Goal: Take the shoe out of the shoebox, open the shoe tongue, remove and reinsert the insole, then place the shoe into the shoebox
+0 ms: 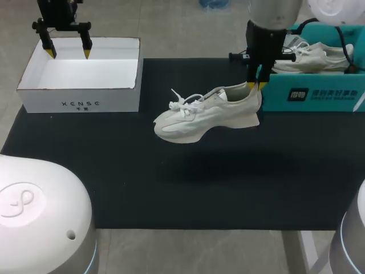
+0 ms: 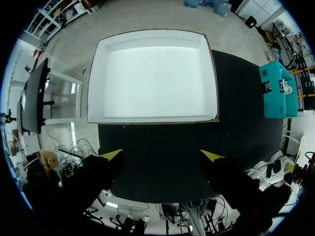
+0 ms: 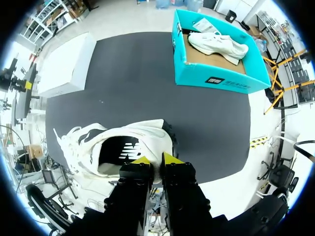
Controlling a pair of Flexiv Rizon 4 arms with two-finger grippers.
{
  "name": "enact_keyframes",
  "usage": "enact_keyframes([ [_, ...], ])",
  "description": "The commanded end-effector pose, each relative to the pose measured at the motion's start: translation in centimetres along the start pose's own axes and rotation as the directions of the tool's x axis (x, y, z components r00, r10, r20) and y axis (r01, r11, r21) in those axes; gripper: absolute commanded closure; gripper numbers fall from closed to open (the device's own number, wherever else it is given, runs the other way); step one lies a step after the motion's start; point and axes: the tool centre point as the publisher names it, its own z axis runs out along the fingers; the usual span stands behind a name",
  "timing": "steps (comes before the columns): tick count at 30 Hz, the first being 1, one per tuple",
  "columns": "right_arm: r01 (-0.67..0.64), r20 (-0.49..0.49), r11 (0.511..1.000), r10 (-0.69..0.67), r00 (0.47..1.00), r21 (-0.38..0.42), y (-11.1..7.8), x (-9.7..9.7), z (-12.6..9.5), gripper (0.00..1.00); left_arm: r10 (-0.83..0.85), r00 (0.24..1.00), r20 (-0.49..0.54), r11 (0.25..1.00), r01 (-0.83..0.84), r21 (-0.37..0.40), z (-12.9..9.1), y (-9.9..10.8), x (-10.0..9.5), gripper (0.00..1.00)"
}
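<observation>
Shoe [image 1: 208,111] heel pinched in R gripper [image 1: 256,85].

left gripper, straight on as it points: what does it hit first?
Likely the white box, at its wall nearest the black mat; the left gripper points down there. Might miss onto the mat; depth unclear.

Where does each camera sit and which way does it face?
Head view: fixed above and behind the robot, looking down on the black mat; left gripper near the white box, right gripper shut on the heel of the shoe.
Left wrist view: on the left arm, looking down at the white box; its open fingers show.
Right wrist view: on the right arm, looking down its fingers at the shoe, teal box beyond.
Shared: head and right wrist both show the held shoe.
</observation>
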Motion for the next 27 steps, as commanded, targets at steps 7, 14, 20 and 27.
enact_keyframes([
  [7, 0.000, 0.001, 1.000, 0.000, 1.000, 0.004, 0.2, 0.1, -0.1, 1.00, 0.000, 1.000, 0.001, 1.000, 0.000, 0.000, 0.0, 0.1, 0.0, 0.00],
  [14, -0.044, -0.005, 0.999, 0.044, 0.999, 0.018, 0.1, 0.2, -0.1, 1.00, 0.000, 1.000, 0.001, 1.000, 0.000, 0.000, 0.0, 0.1, 0.0, 0.00],
  [20, -0.197, -0.002, 0.980, 0.197, 0.980, -0.012, -1.6, 1.2, 0.1, 1.00, 0.000, 1.000, 0.001, 1.000, 0.000, 0.000, 0.0, 0.1, 0.0, 0.00],
  [27, -0.229, -0.006, 0.972, 0.229, 0.974, -0.045, -2.9, 2.2, 1.0, 1.00, 0.000, 1.000, 0.001, 1.000, 0.000, 0.000, 0.0, 0.1, 0.0, 0.00],
])
